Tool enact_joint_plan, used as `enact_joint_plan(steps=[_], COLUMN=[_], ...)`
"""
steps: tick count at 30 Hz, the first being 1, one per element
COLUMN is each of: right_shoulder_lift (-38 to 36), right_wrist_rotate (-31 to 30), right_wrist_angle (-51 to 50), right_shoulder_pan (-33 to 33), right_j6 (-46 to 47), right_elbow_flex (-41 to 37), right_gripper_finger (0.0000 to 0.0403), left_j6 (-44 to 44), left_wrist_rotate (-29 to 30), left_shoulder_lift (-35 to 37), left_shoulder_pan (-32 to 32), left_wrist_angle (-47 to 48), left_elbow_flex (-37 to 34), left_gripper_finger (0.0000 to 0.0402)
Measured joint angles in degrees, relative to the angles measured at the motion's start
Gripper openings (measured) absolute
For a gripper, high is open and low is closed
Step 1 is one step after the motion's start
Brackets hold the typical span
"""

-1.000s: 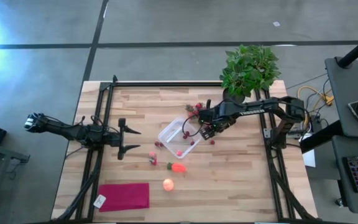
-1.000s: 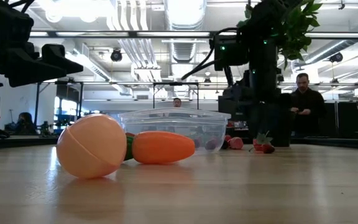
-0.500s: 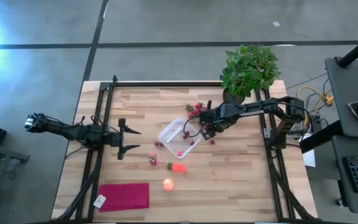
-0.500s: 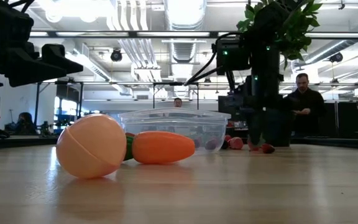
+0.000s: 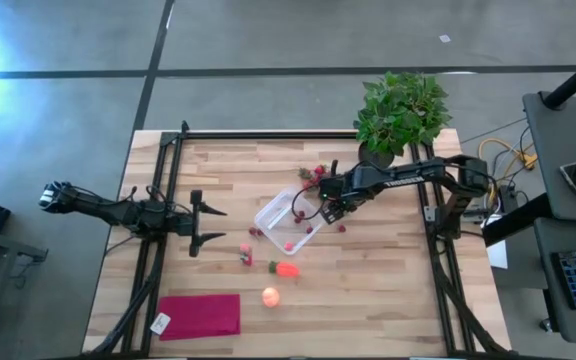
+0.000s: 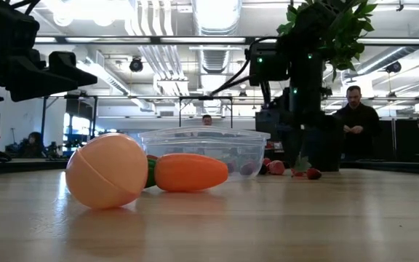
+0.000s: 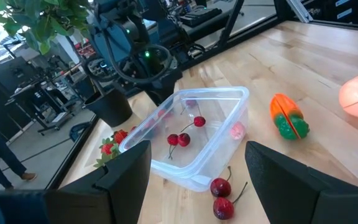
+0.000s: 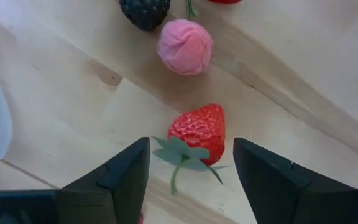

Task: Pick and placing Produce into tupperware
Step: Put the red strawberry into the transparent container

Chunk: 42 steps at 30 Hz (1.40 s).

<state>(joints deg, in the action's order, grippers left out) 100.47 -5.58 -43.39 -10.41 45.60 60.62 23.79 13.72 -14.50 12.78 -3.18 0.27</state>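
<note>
1. Strawberry (image 8: 197,134): lies on the table (image 5: 388,290) between the spread fingers of the right gripper (image 8: 191,168), just beside the container's right wall. The right gripper's jaws are parted and grasp nothing; the berry sits in the gap, untouched.
2. Handling estimate, strawberry: small and light, with a dimpled red body and a green leafy cap with a thin stem. Take hold across the widest part of the red body. The leaves offer no firm purchase and would likely slip or fold.
3. Neighbouring pieces in the right wrist view: a pink round piece (image 8: 185,46) and a dark berry (image 8: 145,12) lie beyond the strawberry, apart from it. Both look rounded and may roll if nudged.
4. Container (image 7: 197,140): clear, square, rounded corners, thin see-through walls. It looks light and may slide if a finger pushes its rim.
5. Container contents: a few cherries (image 7: 179,138) on thin stems and one pink round piece against a wall. Much of the floor is bare.
6. Produce outside the container: two cherries (image 7: 221,198) touching its near corner, a carrot (image 5: 287,268) and a round orange fruit (image 5: 270,296) nearer the front edge, and more red pieces near the potted plant (image 5: 400,110).
7. Left gripper (image 5: 208,225): released, fingers wide apart, waiting at the table's left side, well apart from the container.
8. Red cloth (image 5: 200,315): flat at the front left, holding nothing.
</note>
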Motion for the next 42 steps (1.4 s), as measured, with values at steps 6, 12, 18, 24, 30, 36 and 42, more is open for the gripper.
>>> enact_joint_plan(steps=[6, 12, 18, 24, 30, 36, 42], right_shoulder_lift=[2.89, 3.51, 3.51, 3.51, 3.51, 3.49, 3.61], right_wrist_rotate=[1.07, 1.07, 1.07, 1.07, 1.2, 1.07, 1.49], right_wrist_angle=[0.82, 0.83, -0.33, -0.35, -1.26, -2.65, -2.91], right_shoulder_pan=[0.0, 0.0, 0.0, 0.0, -0.58, -1.95, -2.51], right_j6=[-1.59, -2.22, -2.36, -1.88, 0.85, 0.88, 0.9], right_elbow_flex=[0.58, 1.8, 1.34, 1.38, 4.03, 4.0, 1.85], right_gripper_finger=[0.0224, 0.0224, 0.0224, 0.0223, 0.0223, 0.0223, 0.0223], left_j6=[0.02, 0.0, 0.02, 0.0, 0.0, 0.02, 0.01], left_wrist_rotate=[0.0, 0.0, 0.0, 0.0, 0.0, 0.0, 0.0], left_shoulder_lift=[0.0, 0.01, -0.04, -0.09, 0.0, 0.0, 0.0], left_shoulder_pan=[0.0, -0.01, 0.0, -0.02, -0.01, -0.02, -0.01], left_wrist_angle=[0.0, 0.0, 0.0, 0.0, 0.0, 0.0, 0.0], left_elbow_flex=[0.0, 0.0, 0.0, 0.0, 0.0, 0.0, 0.0], left_gripper_finger=[0.0247, 0.0247, 0.0247, 0.0247, 0.0247, 0.0247, 0.0247])
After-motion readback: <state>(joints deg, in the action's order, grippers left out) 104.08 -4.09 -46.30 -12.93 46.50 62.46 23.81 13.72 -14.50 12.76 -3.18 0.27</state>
